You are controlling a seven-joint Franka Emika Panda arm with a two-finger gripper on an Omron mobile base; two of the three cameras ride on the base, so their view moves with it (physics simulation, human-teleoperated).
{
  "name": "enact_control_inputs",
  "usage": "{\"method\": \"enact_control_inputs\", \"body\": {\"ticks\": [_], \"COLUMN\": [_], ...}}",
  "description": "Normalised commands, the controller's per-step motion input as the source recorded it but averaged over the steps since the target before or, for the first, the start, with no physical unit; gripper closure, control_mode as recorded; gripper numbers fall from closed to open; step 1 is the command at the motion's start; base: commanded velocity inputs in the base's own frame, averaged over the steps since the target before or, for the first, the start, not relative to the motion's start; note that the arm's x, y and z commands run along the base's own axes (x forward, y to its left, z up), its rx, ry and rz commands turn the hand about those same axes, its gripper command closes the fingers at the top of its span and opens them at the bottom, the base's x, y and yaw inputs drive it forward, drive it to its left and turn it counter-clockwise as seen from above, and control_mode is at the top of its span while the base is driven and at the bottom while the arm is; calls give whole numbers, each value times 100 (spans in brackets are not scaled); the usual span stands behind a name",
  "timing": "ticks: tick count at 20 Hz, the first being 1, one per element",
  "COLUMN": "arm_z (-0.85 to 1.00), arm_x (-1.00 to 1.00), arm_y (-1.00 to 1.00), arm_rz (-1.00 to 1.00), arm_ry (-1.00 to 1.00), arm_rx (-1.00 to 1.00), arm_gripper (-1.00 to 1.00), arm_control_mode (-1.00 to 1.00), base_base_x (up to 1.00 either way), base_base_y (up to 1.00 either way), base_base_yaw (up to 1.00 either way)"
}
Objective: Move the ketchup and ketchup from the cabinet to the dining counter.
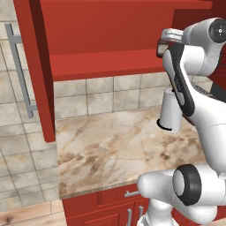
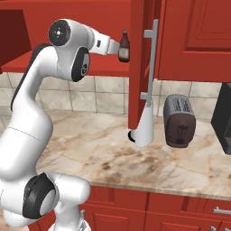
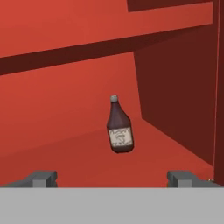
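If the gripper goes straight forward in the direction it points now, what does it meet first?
Most likely the ketchup bottle standing on the cabinet shelf; it sits between the open gripper fingertips, ahead of them. Depth is uncertain.

The arm (image 2: 31,126) is built of smooth, glossy white shells, rounded like swollen tubes, with black bands and black inlays where the segments meet. A round dark-grey cap with a small centre dot closes the upper wrist joint. The fingers (image 3: 41,178) are small, blocky and dark grey.
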Motion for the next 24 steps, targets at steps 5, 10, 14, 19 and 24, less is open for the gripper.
{"method": "enact_control_inputs", "body": {"ticks": [5, 10, 14, 19, 24], "arm_z": [-9, -3, 0, 0, 0], "arm_x": [16, 24, 25, 19, 21], "arm_y": [0, 0, 0, 0, 0], "arm_rz": [-3, -8, -6, -4, 0], "arm_ry": [0, 0, 0, 1, 6], "arm_rx": [0, 0, 0, -1, 0], "arm_gripper": [-100, -100, -100, -100, -100], "arm_control_mode": [-100, -100, -100, -100, -100], "base_base_x": [0, 0, 0, 0, 0], "base_base_y": [0, 0, 0, 0, 0], "base_base_yaw": [0, 0, 0, 0, 0]}}
